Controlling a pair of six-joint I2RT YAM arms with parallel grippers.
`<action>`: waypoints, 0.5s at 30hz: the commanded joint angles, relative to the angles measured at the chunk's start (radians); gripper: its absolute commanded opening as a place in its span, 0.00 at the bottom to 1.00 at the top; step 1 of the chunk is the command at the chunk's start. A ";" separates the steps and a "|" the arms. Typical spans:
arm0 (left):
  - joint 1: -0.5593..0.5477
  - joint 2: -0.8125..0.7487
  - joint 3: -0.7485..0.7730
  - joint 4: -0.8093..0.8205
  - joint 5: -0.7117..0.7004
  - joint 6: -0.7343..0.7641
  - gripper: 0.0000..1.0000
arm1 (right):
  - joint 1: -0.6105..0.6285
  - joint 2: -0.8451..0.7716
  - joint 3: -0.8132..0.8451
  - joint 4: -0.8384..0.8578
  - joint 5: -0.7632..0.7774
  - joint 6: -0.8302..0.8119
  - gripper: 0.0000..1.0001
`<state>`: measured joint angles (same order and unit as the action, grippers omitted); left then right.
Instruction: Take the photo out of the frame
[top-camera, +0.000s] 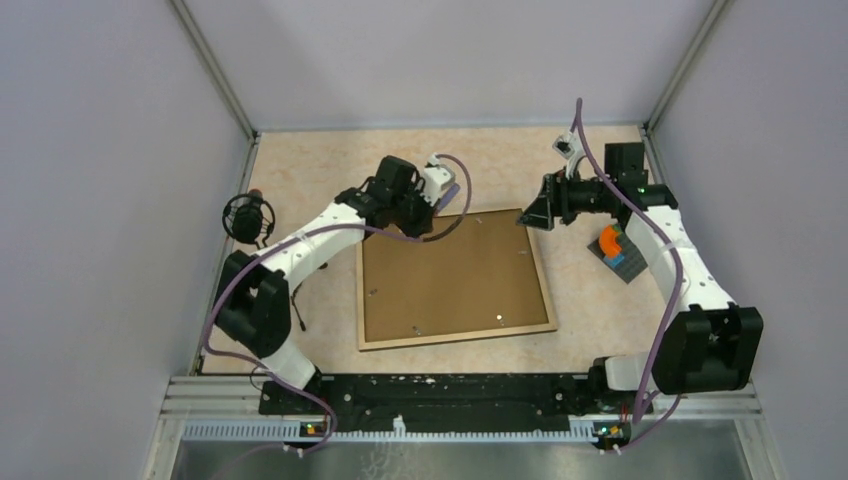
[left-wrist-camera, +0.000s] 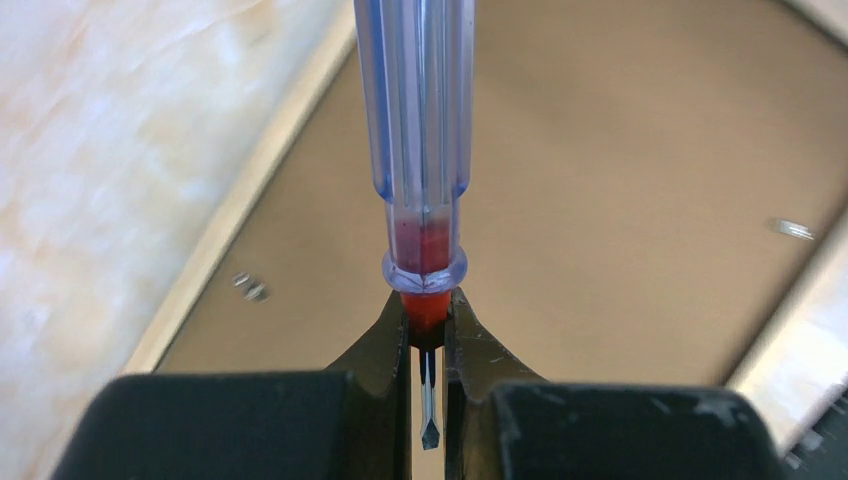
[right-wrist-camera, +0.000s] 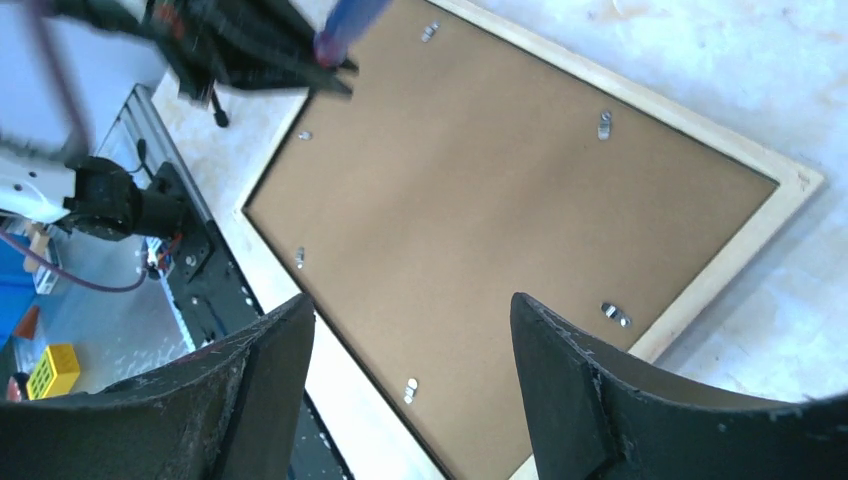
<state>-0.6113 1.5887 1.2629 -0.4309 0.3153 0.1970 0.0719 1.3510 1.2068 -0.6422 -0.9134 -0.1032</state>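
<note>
The frame (top-camera: 450, 280) lies face down in the middle of the table, its brown board back up inside a pale wooden border. The photo is hidden under that board. My left gripper (top-camera: 430, 205) hovers over the frame's far left corner, shut on a screwdriver (left-wrist-camera: 417, 120). The screwdriver has a clear blue handle, and the fingers (left-wrist-camera: 385, 335) pinch its red collar, the blade lying between them. My right gripper (top-camera: 535, 213) hangs above the far right corner, open and empty. In the right wrist view the frame (right-wrist-camera: 480, 180) shows between its fingers (right-wrist-camera: 560, 350).
Small metal tabs (right-wrist-camera: 605, 124) sit along the edges of the board. An orange and grey block (top-camera: 618, 250) lies right of the frame. A black round object (top-camera: 248, 217) stands at the left wall. Grey walls close in three sides, and a black rail (top-camera: 450, 395) runs along the near edge.
</note>
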 joint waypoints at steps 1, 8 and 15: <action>0.127 0.086 0.071 0.003 -0.185 -0.068 0.00 | -0.020 -0.058 -0.060 0.090 0.038 -0.005 0.71; 0.306 0.217 0.152 0.047 -0.342 -0.088 0.00 | -0.021 -0.074 -0.113 0.094 0.077 -0.055 0.71; 0.401 0.338 0.221 0.046 -0.430 -0.085 0.00 | -0.021 -0.080 -0.164 0.126 0.073 -0.062 0.71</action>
<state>-0.2394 1.8881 1.4353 -0.4236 -0.0303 0.1238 0.0605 1.3060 1.0603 -0.5648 -0.8368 -0.1387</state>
